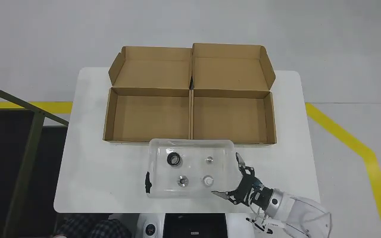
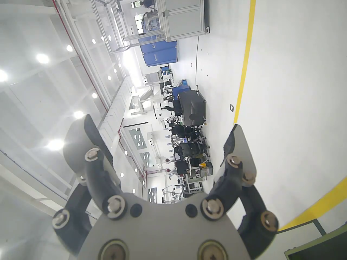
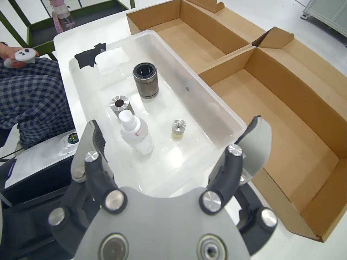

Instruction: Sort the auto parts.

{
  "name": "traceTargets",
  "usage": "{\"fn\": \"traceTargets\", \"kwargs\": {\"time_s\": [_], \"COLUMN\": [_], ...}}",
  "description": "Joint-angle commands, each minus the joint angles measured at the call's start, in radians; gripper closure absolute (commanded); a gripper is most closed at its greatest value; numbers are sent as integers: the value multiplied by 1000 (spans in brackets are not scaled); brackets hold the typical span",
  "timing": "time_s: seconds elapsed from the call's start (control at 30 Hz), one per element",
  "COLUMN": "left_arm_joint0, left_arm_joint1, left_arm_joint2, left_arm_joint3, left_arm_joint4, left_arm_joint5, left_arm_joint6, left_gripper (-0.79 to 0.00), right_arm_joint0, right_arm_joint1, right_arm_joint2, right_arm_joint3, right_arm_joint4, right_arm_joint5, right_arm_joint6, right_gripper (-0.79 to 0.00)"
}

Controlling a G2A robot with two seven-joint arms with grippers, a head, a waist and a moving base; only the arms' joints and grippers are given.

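Grey right fingers [image 3: 259, 135] wide apart beside tray [image 3: 195, 74]

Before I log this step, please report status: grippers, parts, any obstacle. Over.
Left gripper open, holding nothing. Right gripper open, beside tray. Bearing, steel cylinder, white bottle, small fitting upright in it. The white bottle close to the right of steel cylinder.

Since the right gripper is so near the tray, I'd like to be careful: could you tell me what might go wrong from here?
1. The open right gripper hangs by the corner of the tray; a finger could catch the rim and shift it.
2. The bottle stands upright and narrow; a brush may topple it.
3. The fitting is small and may slip from the wide fingers.
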Motion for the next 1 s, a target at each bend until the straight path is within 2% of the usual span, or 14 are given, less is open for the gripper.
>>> {"fn": "traceTargets", "kwargs": {"time_s": [0.0, 0.4, 0.47, 0.5, 0.63, 0.73, 0.97], "left_arm_joint0": [0, 0, 0, 0, 0, 0, 0], "left_arm_joint1": [0, 0, 0, 0, 0, 0, 0], "left_arm_joint2": [0, 0, 0, 0, 0, 0, 0], "left_arm_joint3": [0, 0, 0, 0, 0, 0, 0], "left_arm_joint4": [0, 0, 0, 0, 0, 0, 0], "left_arm_joint5": [0, 0, 0, 0, 0, 0, 0], "left_arm_joint6": [0, 0, 0, 0, 0, 0, 0], "left_gripper": [-785, -785, -785, -785, -785, -785, -785], "right_arm_joint0": [7, 49, 55, 58, 65, 71, 83], "right_arm_joint1": [1, 8, 10, 11, 14, 16, 22], "right_arm_joint2": [-17, -102, -111, -116, -129, -136, -150], "right_arm_joint3": [7, 41, 44, 46, 49, 52, 61], "right_arm_joint4": [-4, -41, -45, -47, -47, -48, -50], "right_arm_joint5": [2, 28, 32, 33, 38, 48, 50], "right_arm_joint6": [10, 64, 73, 78, 90, 104, 136], "right_gripper": [-785, -785, -754, -699, -610, -563, -579]}}
